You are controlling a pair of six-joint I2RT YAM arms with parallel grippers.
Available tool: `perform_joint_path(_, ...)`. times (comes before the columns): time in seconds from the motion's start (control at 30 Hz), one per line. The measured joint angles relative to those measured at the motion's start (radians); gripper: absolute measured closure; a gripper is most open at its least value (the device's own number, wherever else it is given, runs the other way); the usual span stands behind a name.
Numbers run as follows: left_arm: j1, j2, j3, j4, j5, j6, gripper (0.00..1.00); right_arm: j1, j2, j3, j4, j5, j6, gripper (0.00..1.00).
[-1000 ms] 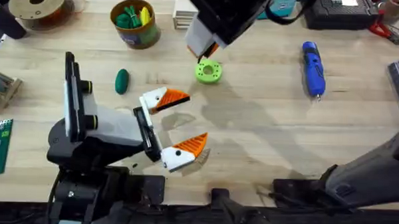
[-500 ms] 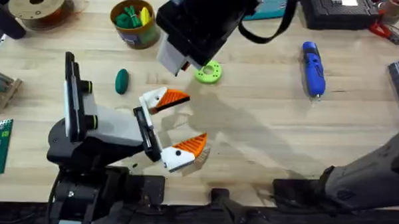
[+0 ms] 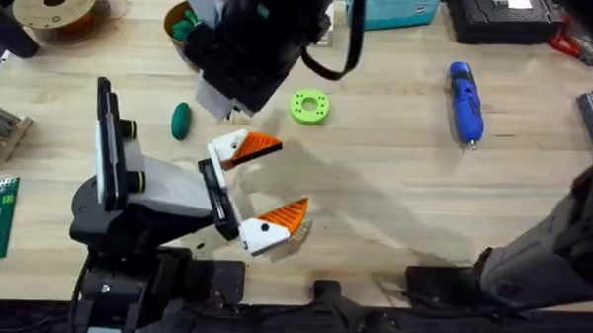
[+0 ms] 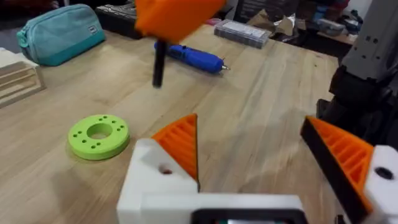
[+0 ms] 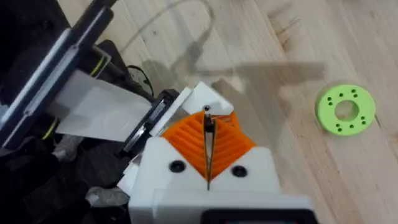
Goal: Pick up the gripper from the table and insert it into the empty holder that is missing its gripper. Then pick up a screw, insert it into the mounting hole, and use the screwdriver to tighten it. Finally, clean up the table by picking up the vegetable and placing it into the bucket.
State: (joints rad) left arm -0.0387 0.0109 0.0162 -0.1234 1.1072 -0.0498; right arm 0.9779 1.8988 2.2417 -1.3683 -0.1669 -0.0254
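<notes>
Step in hand: judged to be the screw insertion. Both fingers of the left gripper carry orange tips, so the loose gripper tip appears seated in its holder; which of the two holders was the empty one cannot be told.

Left gripper: jaws spread wide, nothing between them, lying low over the tabletop.

Right gripper: orange pads closed together on a thin dark pin, taken to be the screw. The right arm reaches across the middle. In the left wrist view the screw hangs point down above the tabletop, beyond the holder and apart from it.

Mounting hole: a small dark hole shows on the white face of the holder in the left wrist view, unfilled.

Other items: screwdriver lies untouched at the far right. Vegetable lies on the tabletop, near the left gripper's upper finger. Bucket stands at the far edge, partly hidden by the right arm. Green disc lies beside the arm.

Next move calls for: lining the screw up with the hole and lowering it in straight, with the left gripper kept steady; a tilted screw would likely miss the hole
</notes>
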Motion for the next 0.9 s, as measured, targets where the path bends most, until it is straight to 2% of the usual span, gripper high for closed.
perform_joint_path(0.23,0.0,0.0,0.0,0.0,0.0,0.0,0.015,0.0,0.044,0.0,-0.001,0.0,0.0,0.996)
perform_joint_path(0.8,0.0,0.0,0.0,0.0,0.0,0.0,0.015,0.001,0.047,0.0,-0.025,0.001,0.0,0.996)
perform_joint_path(0.83,0.0,0.0,0.0,0.0,0.0,0.0,0.015,0.026,0.056,0.0,-0.026,0.051,0.004,0.996)
perform_joint_path(0.9,0.0,0.0,0.0,0.0,0.0,0.0,0.016,0.047,0.068,0.0,-0.025,0.08,0.003,0.996)
